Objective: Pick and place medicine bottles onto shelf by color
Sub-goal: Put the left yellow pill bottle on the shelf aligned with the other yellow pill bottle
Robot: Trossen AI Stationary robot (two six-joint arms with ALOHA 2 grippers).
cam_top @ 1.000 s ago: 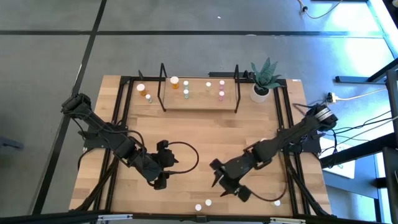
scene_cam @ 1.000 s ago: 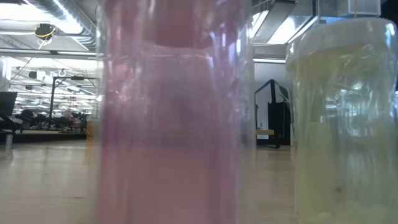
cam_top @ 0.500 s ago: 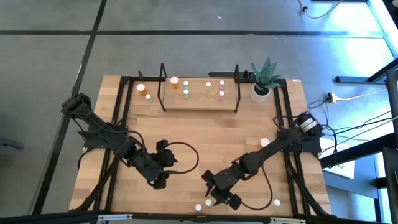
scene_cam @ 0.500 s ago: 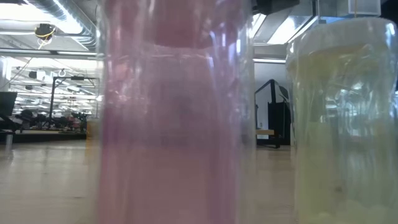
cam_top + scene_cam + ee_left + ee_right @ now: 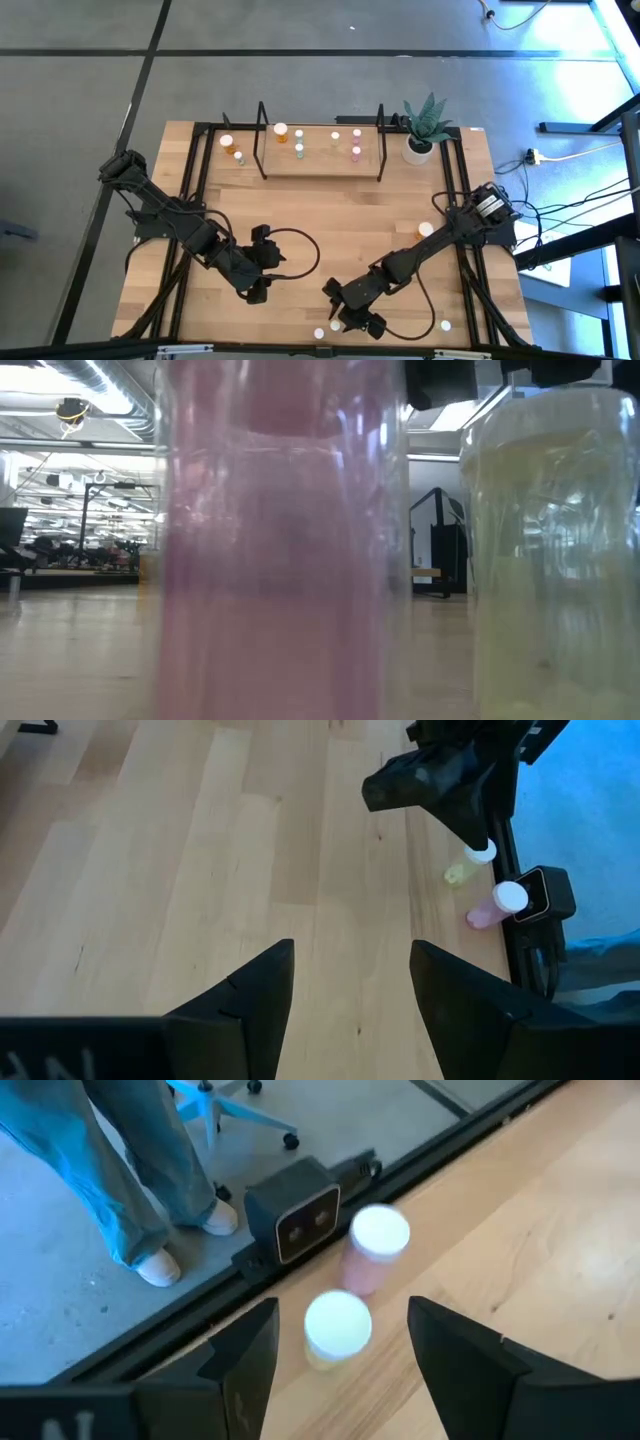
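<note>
Two medicine bottles with white caps stand at the table's near edge: a yellowish one [image 5: 337, 1327] [image 5: 320, 333] and a pink one [image 5: 376, 1243] [image 5: 336, 325]. The low view shows both from very close, pink [image 5: 285, 550] and yellowish [image 5: 550, 560]. My right gripper [image 5: 340, 1370] [image 5: 344, 311] is open and slants down over them, with the yellowish bottle's cap in the gap between its fingers and apart from both. Farther left, my left gripper [image 5: 262, 264] [image 5: 350, 990] hangs open over bare wood. The shelf [image 5: 320, 163] at the far side carries several bottles.
A potted plant [image 5: 422, 130] stands right of the shelf. Two bottles [image 5: 231, 149] stand left of it, and single ones at the right [image 5: 425, 230] and near right [image 5: 445, 325]. A black camera box [image 5: 295, 1220] sits on the near frame; a person's legs [image 5: 130, 1170] are beyond.
My right gripper has come down and toward the table's near edge, ending over the two bottles there; its dark parts now show at the top of the low view. Its fingers stayed open. The bottles have not moved.
</note>
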